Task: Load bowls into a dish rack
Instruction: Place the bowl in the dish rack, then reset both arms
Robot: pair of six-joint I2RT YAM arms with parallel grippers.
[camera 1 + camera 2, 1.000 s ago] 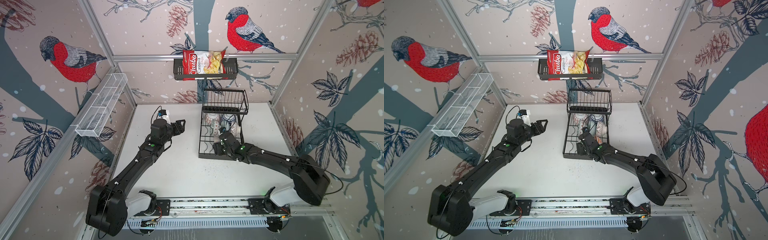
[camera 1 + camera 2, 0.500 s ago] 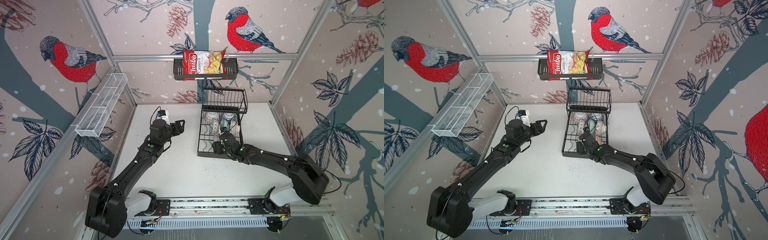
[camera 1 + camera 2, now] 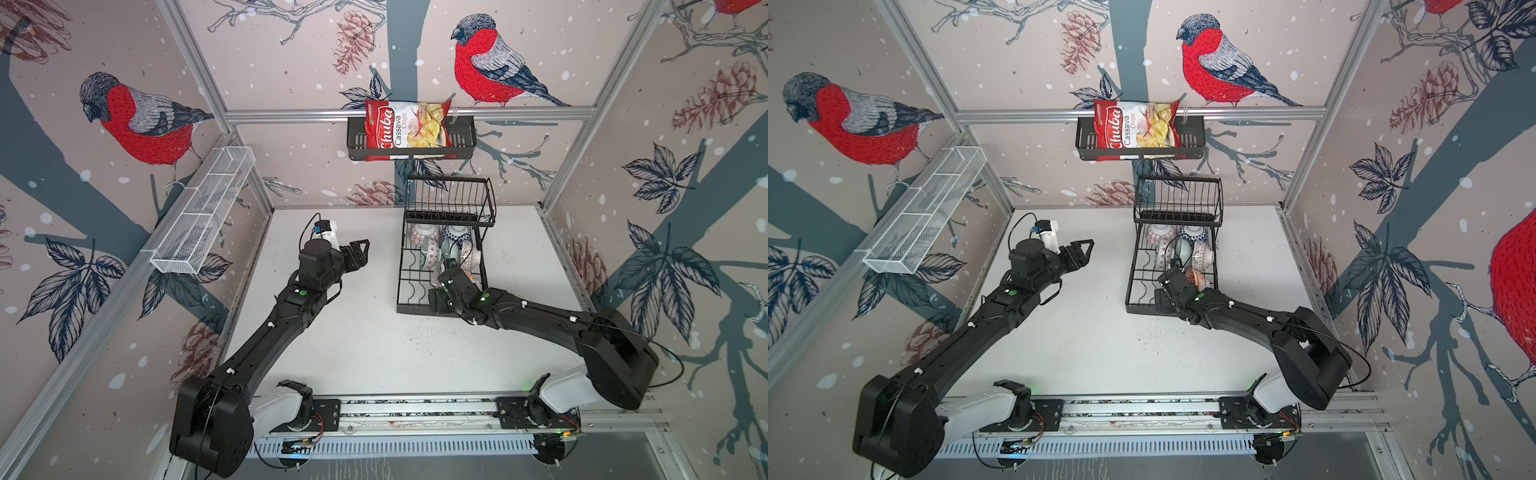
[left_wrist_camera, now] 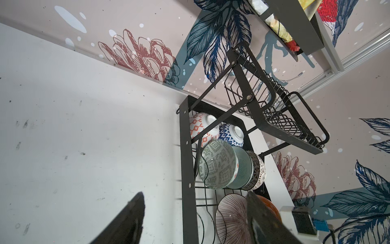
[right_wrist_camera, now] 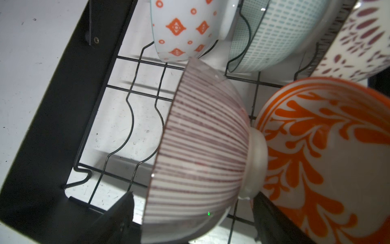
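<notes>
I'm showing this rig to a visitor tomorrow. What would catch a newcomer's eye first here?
The huge red-breasted birds printed on the walls grab attention first. Next comes the red chips bag in the wall basket at the back, then the patterned bowls propped in the black dish rack below it.

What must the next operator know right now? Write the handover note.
Left gripper: open, empty, above the table beside the dish rack.
Right gripper: open, straddling the striped bowl in the rack's base.
Done: seven bowls show in the base, the striped one against the orange bowl.
Left: back the right arm out; no bowl shows outside the rack.
</notes>
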